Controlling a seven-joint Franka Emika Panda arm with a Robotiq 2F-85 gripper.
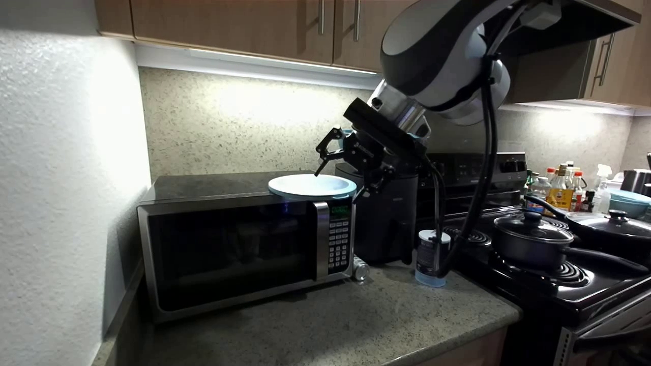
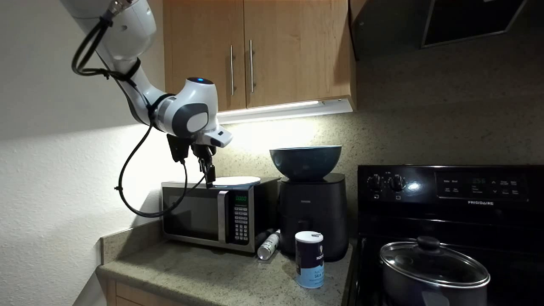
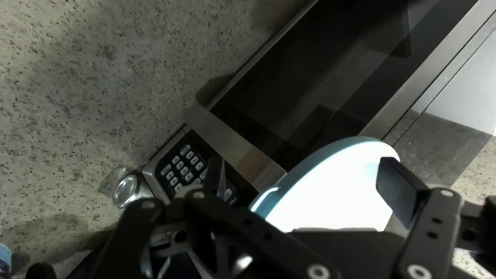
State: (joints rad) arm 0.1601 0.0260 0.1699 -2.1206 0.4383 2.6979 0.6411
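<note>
The black pincer [image 1: 338, 184] hangs tilted here, its fingers spread wide, with part of the light-blue plate [image 1: 310, 187] showing between them. The plate lies atop the microwave [image 1: 231, 254], near the handle [image 1: 322, 241]; I can't tell whether a finger touches it.

Rough white wall [image 2: 38, 161]: nine o'clock in an exterior view, shaded above
Tan wooden two-door cabinet [image 2: 293, 51]: twelve o'clock
White strip light [image 2: 276, 107]: lit, beneath it
Speckled grey countertop [image 2: 204, 272]: seven o'clock
</note>
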